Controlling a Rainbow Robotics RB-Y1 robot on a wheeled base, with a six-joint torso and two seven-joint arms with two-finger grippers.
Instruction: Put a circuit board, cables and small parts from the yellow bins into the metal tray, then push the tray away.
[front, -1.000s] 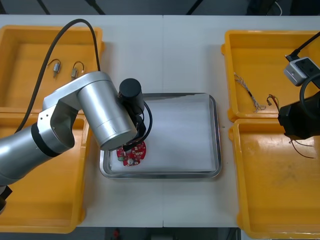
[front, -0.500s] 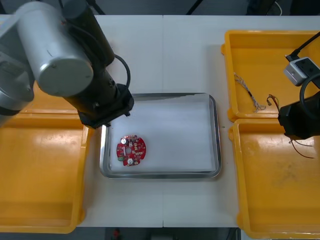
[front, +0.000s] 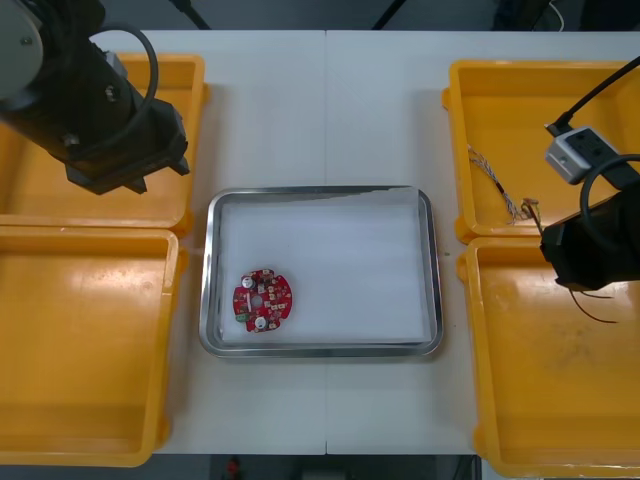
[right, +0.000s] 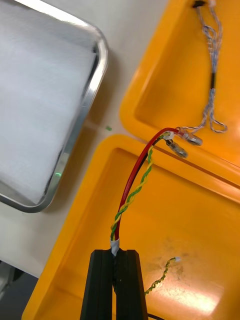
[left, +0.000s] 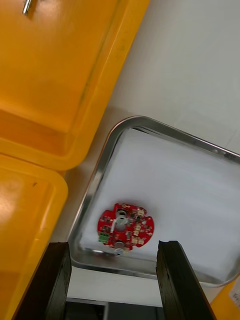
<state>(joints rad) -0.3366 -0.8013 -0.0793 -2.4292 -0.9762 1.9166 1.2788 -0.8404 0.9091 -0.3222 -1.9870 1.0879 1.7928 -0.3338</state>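
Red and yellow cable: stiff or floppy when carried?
Probably springy, not limp: the red and yellow cable holds an arc from the shut right tool. Likely light, being thin. Its metal ends may sway. The left tool hovers over a yellow bin.

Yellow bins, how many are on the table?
4. Far left bin, with the open left gripper above it; near left bin; far right bin; near right bin, where the right gripper grips a cable.
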